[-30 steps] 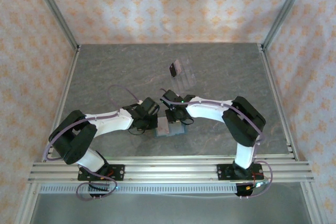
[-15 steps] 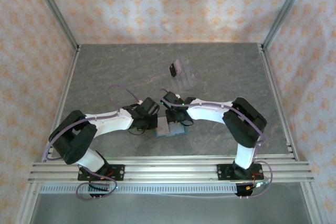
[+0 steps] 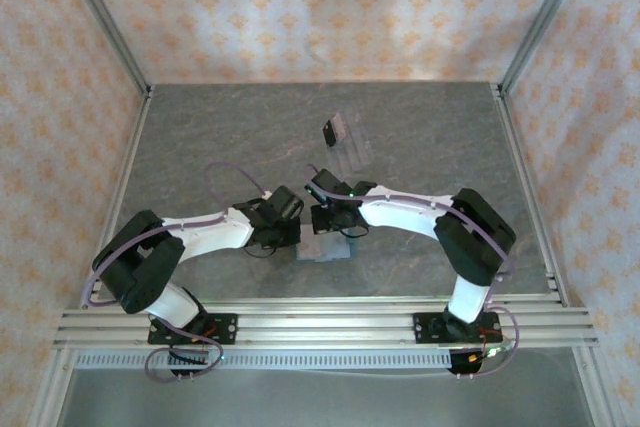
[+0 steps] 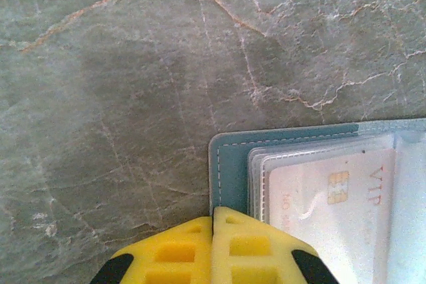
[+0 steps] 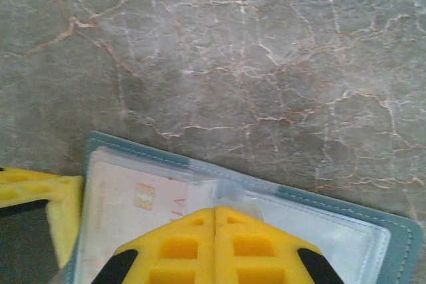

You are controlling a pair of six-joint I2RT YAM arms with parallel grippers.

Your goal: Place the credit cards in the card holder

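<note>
The teal card holder lies open on the table between both arms. Its clear sleeves hold a grey-white card with a gold chip, also seen in the right wrist view. My left gripper is shut, its tips at the wallet's left edge. My right gripper is shut, its tips a little above the clear sleeves near the fold, inside the teal border. A yellow finger of the left gripper shows at the wallet's left edge. A black card stands farther back.
A clear ridged plastic tray sits behind the wallet, with the black card at its left end. Metal rails run along the near edge. Patterned walls enclose the table on three sides.
The right arm's elbow has swung slightly to the right and its gripper has shifted a little over the wallet. The left arm and the wallet have stayed in place.
</note>
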